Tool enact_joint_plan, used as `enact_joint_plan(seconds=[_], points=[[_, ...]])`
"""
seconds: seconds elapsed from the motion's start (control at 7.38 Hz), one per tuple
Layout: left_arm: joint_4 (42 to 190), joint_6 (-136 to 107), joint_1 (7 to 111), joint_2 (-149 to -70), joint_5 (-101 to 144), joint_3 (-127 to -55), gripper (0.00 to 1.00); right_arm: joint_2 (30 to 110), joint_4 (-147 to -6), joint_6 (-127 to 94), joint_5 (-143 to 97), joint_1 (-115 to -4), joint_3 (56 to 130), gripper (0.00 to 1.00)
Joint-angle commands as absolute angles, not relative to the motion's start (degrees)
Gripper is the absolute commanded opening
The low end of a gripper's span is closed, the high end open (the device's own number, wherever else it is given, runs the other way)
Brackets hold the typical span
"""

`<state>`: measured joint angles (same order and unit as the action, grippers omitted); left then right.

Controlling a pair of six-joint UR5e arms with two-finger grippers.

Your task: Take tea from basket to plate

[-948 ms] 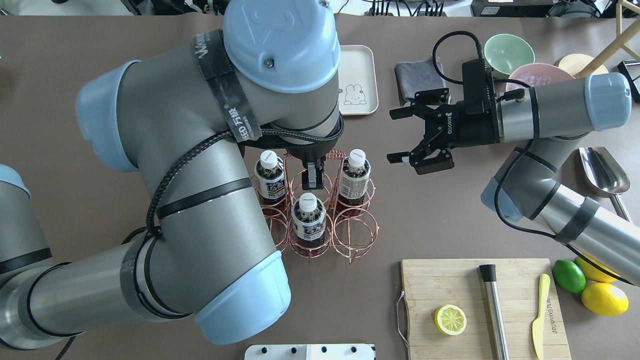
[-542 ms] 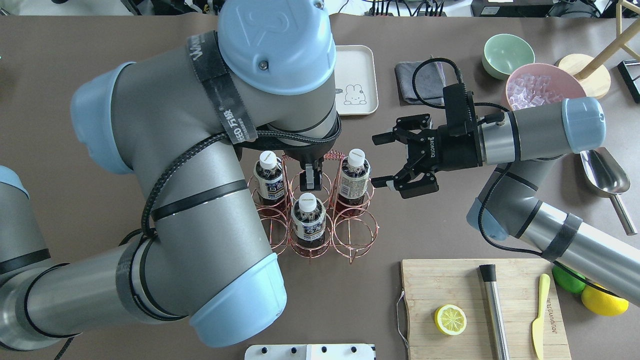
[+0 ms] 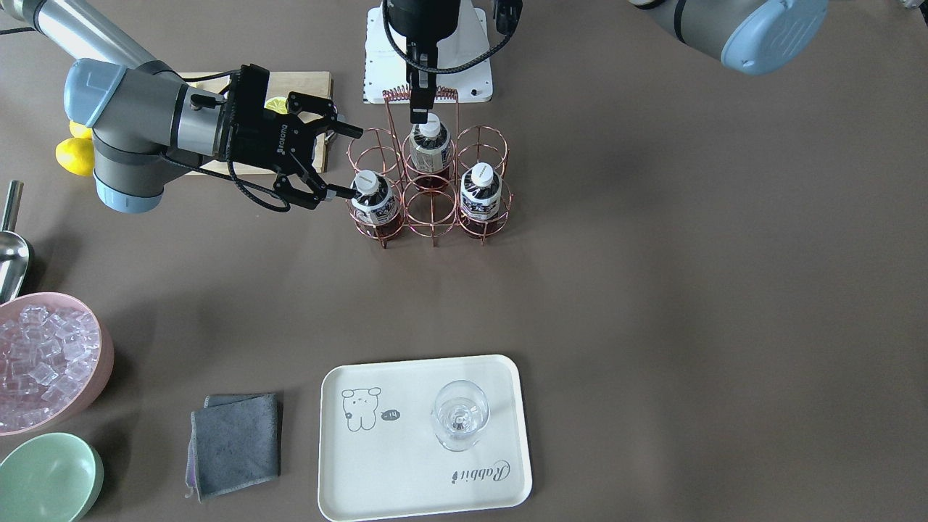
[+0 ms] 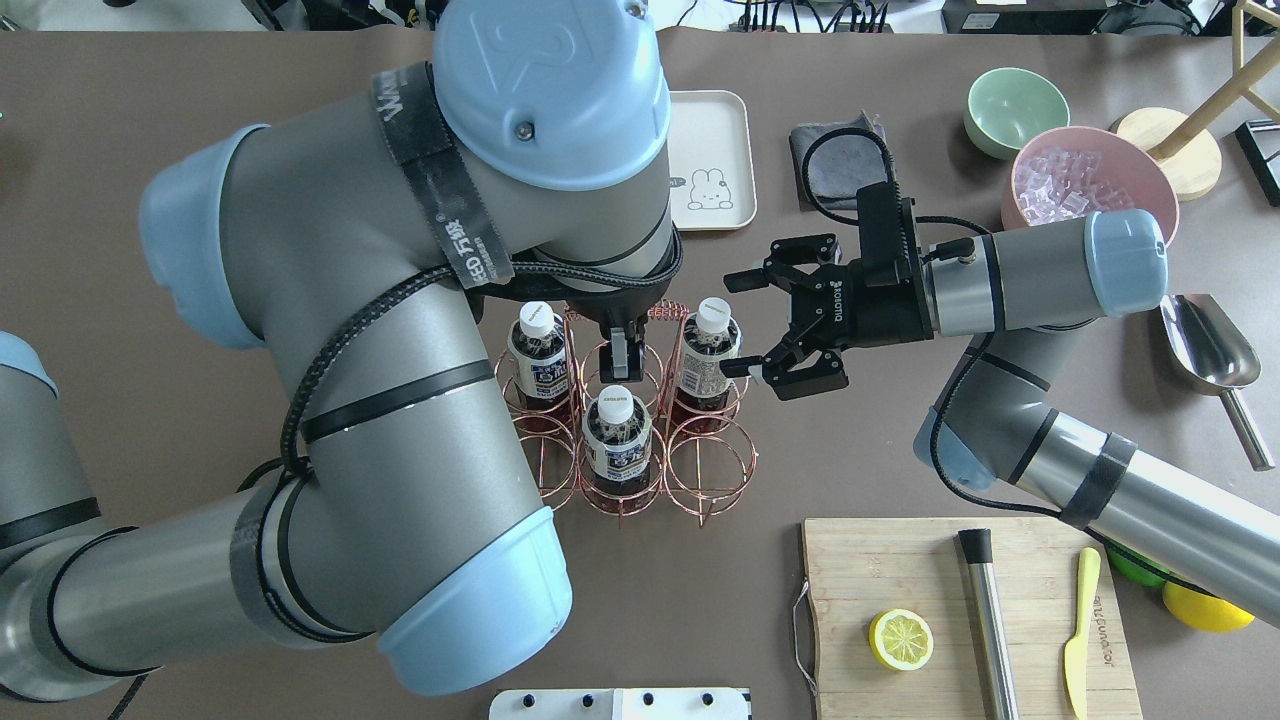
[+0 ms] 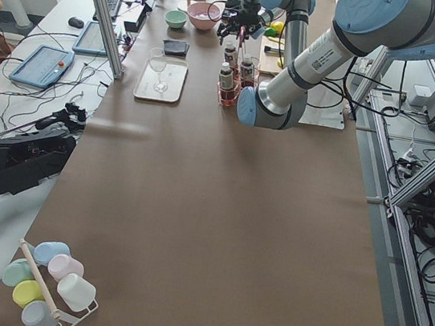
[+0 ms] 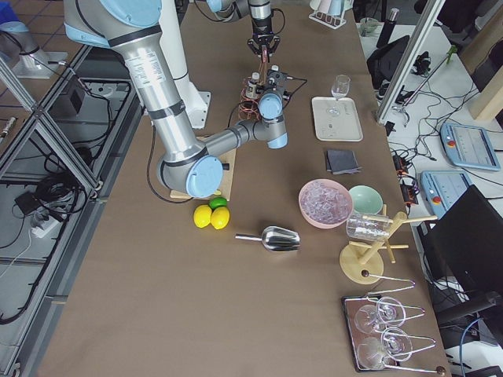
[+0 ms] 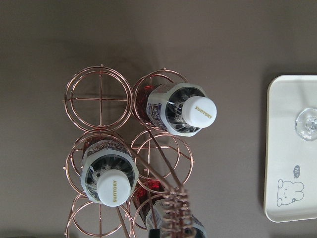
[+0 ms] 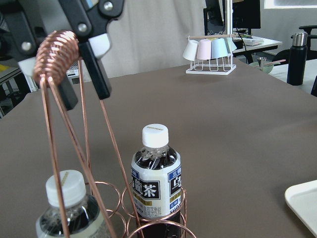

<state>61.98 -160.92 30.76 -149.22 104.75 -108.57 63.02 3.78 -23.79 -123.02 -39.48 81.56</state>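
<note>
Plate (image 3: 406, 478): well apart from basket (image 3: 433, 217), on operators' side, wine glass (image 3: 461, 415) standing on it.
Left gripper (image 3: 420, 110): above basket, clamped on its coiled handle.
Right gripper (image 4: 733, 325): fingers spread wide, just beside basket, level with tea (image 4: 706, 352).
Tea: upright in basket corner cell nearest right gripper.

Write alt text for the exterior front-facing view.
The right gripper, open, reaches sideways at a tea bottle in the copper wire basket, whose handle the left gripper pinches from above. Nearer the camera lies the cream plate, holding an empty glass.
</note>
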Motion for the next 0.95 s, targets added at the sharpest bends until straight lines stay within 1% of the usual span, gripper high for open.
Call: enact_joint_plan(seconds=[0.0, 0.27, 0.54, 0.81], points=[[62.0, -161.0, 30.8, -149.2, 104.8, -108.6, 0.00, 62.4, 3.8, -23.4, -121.8, -38.7, 80.7, 0.77], [62.0, -161.1, 30.7, -149.3, 104.8, -108.5, 0.00, 62.5, 3.8, -23.4, -122.0, -39.1, 81.0, 0.43], [62.0, -161.1, 30.7, -149.2, 104.7, -108.4, 0.00, 62.7, 3.9, -23.9, -122.4, -39.6, 81.4, 0.00], [62.0, -161.1, 30.7, -149.2, 104.7, -108.4, 0.00, 62.8, 3.9, -23.7, -122.4, -39.8, 81.6, 0.00]])
